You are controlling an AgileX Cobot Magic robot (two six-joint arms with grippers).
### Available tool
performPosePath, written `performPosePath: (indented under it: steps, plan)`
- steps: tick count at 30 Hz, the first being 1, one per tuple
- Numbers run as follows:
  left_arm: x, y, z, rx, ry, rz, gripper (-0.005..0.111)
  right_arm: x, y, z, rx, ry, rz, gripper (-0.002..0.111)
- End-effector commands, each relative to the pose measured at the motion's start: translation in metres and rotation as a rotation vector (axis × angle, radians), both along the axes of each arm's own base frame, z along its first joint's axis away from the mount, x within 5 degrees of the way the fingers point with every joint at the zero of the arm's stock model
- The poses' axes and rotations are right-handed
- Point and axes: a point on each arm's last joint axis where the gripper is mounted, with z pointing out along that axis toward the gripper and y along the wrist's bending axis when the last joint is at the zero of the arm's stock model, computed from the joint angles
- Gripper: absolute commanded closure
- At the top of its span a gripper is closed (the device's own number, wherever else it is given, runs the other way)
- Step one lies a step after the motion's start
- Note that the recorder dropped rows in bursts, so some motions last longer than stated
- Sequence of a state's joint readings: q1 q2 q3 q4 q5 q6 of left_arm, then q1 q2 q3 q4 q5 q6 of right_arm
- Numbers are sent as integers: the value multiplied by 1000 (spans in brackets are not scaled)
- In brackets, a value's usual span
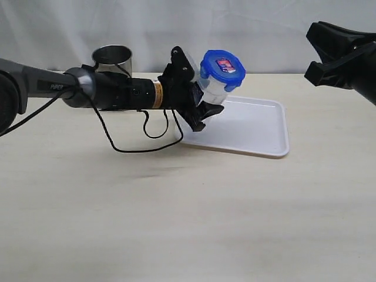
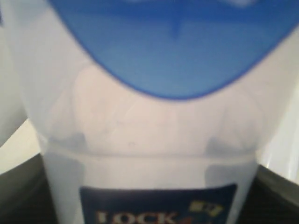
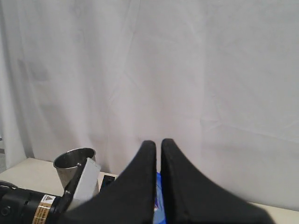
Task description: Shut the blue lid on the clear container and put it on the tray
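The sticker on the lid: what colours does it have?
The sticker on the blue lid is red and blue; the exterior view shows it best.

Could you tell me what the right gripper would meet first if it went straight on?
Probably just the curtain, not the blue lid on the clear container in the left gripper; depth is unclear, so the right gripper might miss.

Right gripper cam, mostly just curtain

The right gripper (image 3: pixel 158 142) has its two black fingers (image 3: pixel 140 186) pressed almost together, just a thin slit between them and nothing in it. A sliver of the blue lid (image 3: pixel 158 205) peeks through that slit. White curtain (image 3: pixel 196 70) behind, steel cup (image 3: pixel 74 163) on the table (image 3: pixel 28 170), other arm (image 3: pixel 28 207) just beside it.
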State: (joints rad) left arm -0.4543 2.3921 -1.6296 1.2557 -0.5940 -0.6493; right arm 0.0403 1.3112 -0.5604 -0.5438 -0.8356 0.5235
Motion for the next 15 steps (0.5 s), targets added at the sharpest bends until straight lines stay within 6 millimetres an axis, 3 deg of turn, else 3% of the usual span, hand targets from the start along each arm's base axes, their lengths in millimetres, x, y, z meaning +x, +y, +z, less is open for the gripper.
performPosePath:
  steps: [1, 4, 15]
  plan:
    - [-2, -6, 2, 296, -105, 116, 107, 0, -1, -1, -2, -2, -8, 104]
    - [-4, -9, -2, 448, -179, 145, 107, 0, -1, -1, -2, -2, -8, 104]
    - [-13, -34, 10, 624, -379, 120, 107, 0, -1, -1, -2, -2, -8, 104]
